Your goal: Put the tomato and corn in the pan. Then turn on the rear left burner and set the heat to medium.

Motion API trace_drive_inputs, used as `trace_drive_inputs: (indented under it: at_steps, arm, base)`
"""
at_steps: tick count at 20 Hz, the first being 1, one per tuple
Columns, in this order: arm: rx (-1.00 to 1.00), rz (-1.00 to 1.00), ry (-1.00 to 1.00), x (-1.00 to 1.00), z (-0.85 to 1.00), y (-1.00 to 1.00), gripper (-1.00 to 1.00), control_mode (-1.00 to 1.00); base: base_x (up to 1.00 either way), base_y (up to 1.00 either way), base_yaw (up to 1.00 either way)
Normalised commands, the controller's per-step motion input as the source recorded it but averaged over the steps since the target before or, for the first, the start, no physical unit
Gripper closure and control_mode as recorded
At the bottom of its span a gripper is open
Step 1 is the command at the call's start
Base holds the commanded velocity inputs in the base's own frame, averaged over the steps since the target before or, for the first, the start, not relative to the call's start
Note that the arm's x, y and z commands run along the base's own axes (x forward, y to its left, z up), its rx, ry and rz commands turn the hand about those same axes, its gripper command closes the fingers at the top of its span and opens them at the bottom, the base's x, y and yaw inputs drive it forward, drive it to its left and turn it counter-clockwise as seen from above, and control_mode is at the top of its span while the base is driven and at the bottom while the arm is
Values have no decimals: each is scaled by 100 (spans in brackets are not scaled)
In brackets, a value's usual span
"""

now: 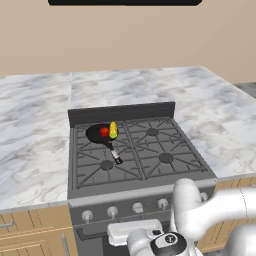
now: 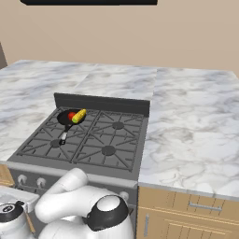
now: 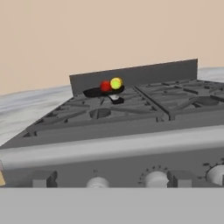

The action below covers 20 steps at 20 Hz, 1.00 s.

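Observation:
The small black pan [image 1: 96, 134] [image 2: 63, 117] [image 3: 93, 92] sits on the stove's back left grate, handle toward the front, and covers the rear left burner. In it lie the red tomato [image 1: 104, 131] [image 2: 71, 115] [image 3: 105, 86] and, touching it on the right, the yellow corn [image 1: 113, 130] [image 2: 79, 115] [image 3: 116, 83]. My gripper [image 3: 113, 179] is low in front of the stove's knob panel, facing it, open wide with nothing between its fingers [image 3: 43, 178].
A row of pale knobs [image 1: 112, 211] [image 3: 156, 178] runs along the stove front. The front left burner [image 1: 106, 164] and both right burners [image 1: 166, 158] are bare. Marble counter [image 1: 35, 130] flanks the stove; a dark backguard [image 1: 122, 113] stands behind it.

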Motion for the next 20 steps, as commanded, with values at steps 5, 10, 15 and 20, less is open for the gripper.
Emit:
trace_drive_inputs:
  at_steps: [5, 10, 15, 20]
  arm:
    - [-2, -6, -3, 2, -10, -2, -100, -100]
    - [-2, -2, 0, 5, -2, 0, -100, -100]
    - [0, 0, 0, 8, -2, 0, -100, -100]
    - [0, 0, 0, 15, -1, -1, -100, -100]
  base:
    - [0, 0, 0]
    - [0, 0, 0]
    - [0, 0, 0]
    - [0, 0, 0]
